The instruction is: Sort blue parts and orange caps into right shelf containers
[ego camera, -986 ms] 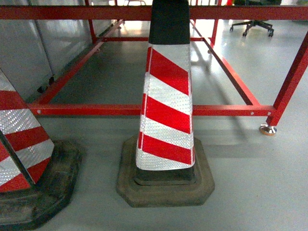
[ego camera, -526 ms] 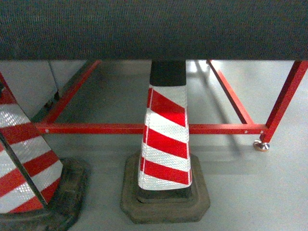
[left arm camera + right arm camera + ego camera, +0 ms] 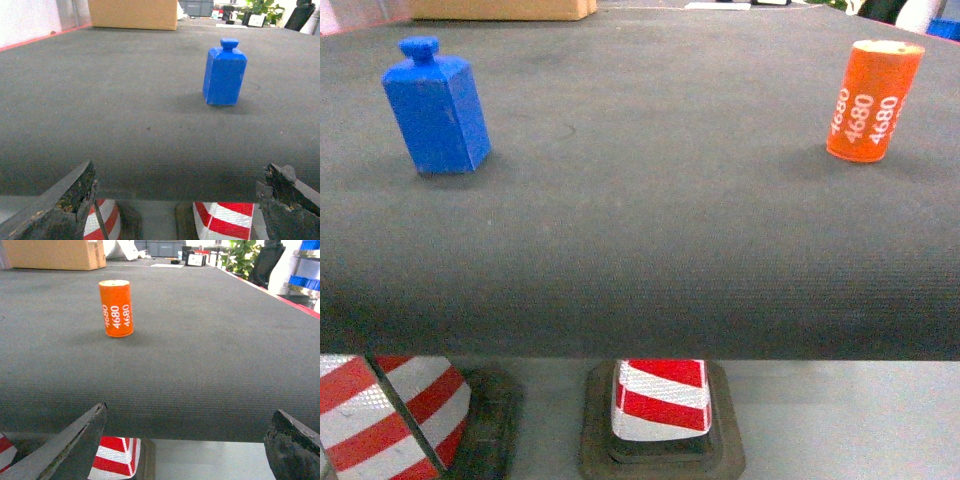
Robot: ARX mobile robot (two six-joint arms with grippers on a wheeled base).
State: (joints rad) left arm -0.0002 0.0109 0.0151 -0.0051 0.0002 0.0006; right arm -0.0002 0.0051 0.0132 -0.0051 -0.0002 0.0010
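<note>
A blue part (image 3: 435, 105), a square bottle-shaped block with a knob on top, stands upright on the dark table at the left. It shows again ahead and to the right of my left gripper (image 3: 181, 167). An orange cap (image 3: 873, 100), a cylinder printed "4680", stands upright at the right and lies ahead-left of my right gripper (image 3: 191, 409). Both grippers are open and hold nothing, hanging just off the table's near edge. Neither gripper shows in the head view. Blue containers (image 3: 304, 281) sit on a shelf at the far right, mostly cut off.
The dark felt table (image 3: 650, 230) fills most of each view. Two red-and-white traffic cones (image 3: 660, 400) (image 3: 390, 415) stand on the floor below its near edge. A cardboard box (image 3: 132, 14) sits at the far side, and a plant (image 3: 245, 257) stands beyond it.
The head view has risen from floor level, past the table's edge, to above the table top. The blue part and orange cap have come into sight; the cones have dropped to the bottom.
</note>
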